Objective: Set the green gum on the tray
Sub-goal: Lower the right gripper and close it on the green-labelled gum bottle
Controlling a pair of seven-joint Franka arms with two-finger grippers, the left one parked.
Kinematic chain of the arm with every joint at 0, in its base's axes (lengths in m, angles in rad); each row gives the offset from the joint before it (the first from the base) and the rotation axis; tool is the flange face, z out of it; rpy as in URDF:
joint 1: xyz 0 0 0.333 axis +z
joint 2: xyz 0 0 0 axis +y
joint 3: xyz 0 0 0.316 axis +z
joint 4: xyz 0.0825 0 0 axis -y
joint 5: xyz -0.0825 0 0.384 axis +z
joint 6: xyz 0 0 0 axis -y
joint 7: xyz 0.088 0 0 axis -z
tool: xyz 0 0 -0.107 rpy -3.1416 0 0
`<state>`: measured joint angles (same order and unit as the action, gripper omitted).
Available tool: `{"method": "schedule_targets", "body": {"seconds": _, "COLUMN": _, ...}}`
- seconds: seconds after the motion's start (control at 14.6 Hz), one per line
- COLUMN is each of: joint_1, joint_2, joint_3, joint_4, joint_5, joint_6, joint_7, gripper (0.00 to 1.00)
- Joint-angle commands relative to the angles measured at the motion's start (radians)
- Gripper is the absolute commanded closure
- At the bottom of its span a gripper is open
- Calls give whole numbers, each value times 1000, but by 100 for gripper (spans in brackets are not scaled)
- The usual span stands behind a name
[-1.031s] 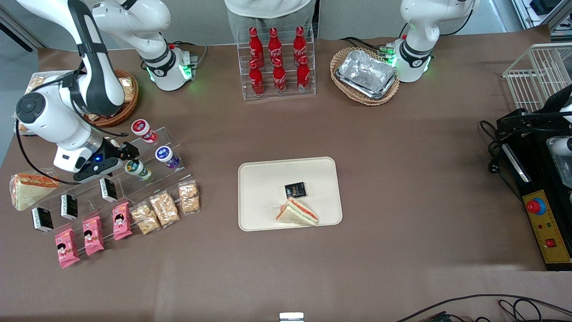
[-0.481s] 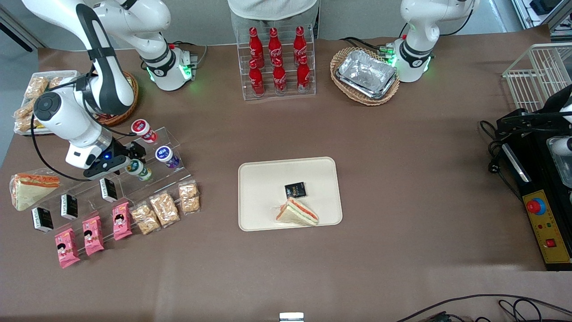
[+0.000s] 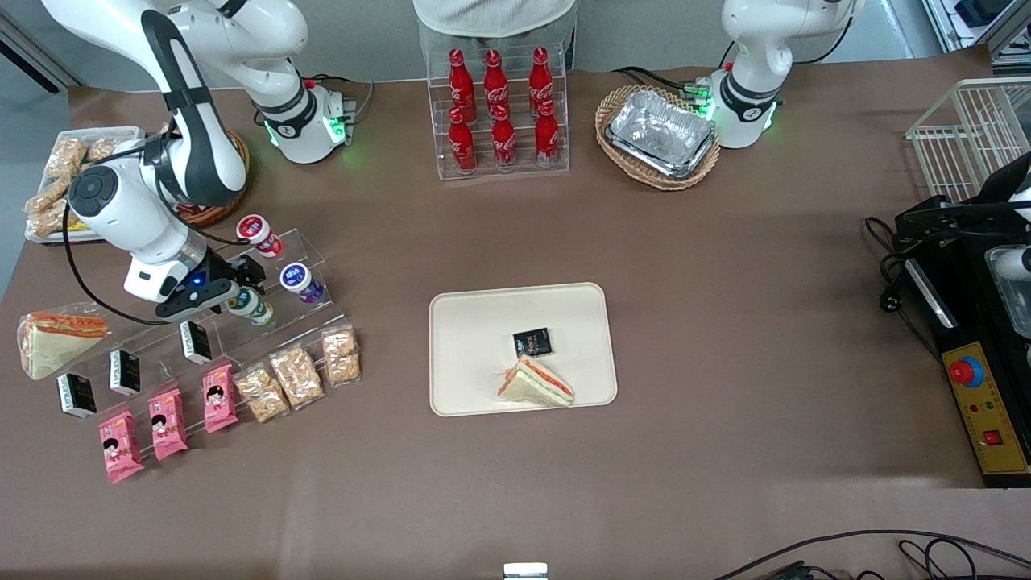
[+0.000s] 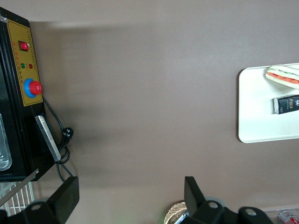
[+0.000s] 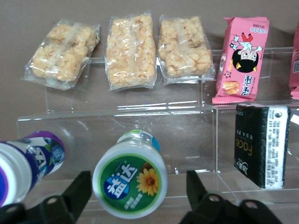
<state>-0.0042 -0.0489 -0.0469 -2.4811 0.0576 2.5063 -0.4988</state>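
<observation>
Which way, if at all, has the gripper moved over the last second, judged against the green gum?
Yes. The gripper has moved closer to the green gum on the clear stand, and now sits open with a finger on either side of the canister.

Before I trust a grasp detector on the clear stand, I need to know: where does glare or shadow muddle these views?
Right wrist view: bright streaks run along the clear stand's edges; the green gum's label reads sharp between the open hand's fingers. Front view: the stand is nearly invisible against the brown table; the tray is evenly lit.
</observation>
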Motion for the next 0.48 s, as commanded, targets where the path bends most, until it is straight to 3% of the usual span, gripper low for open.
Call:
{"method": "schedule_targets", "body": {"seconds": 0.0, "joint_1": 4, "joint_2": 15, "joint_3": -1, "joint_4": -2, "joint_5": 28, "joint_6": 34, "joint_7": -17, "gripper": 37}}
{"method": "schedule_targets", "body": {"seconds": 0.07, "joint_1": 4, "joint_2": 20, "joint_3": -1, "joint_4": 5, "joint_5": 28, "joint_6": 34, "joint_7": -12, "gripper": 38}}
{"method": "schedule_targets", "body": {"seconds": 0.27, "joint_1": 4, "joint_2": 31, "joint_3": -1, "joint_4": 31, "joint_5": 31, "joint_6": 26, "joint_7": -9, "gripper": 60}}
{"method": "schedule_targets", "body": {"seconds": 0.41, "joint_1": 4, "joint_2": 32, "joint_3": -1, "joint_4": 57, "joint_5": 33, "joint_6": 14, "joint_7": -9, "gripper": 61}}
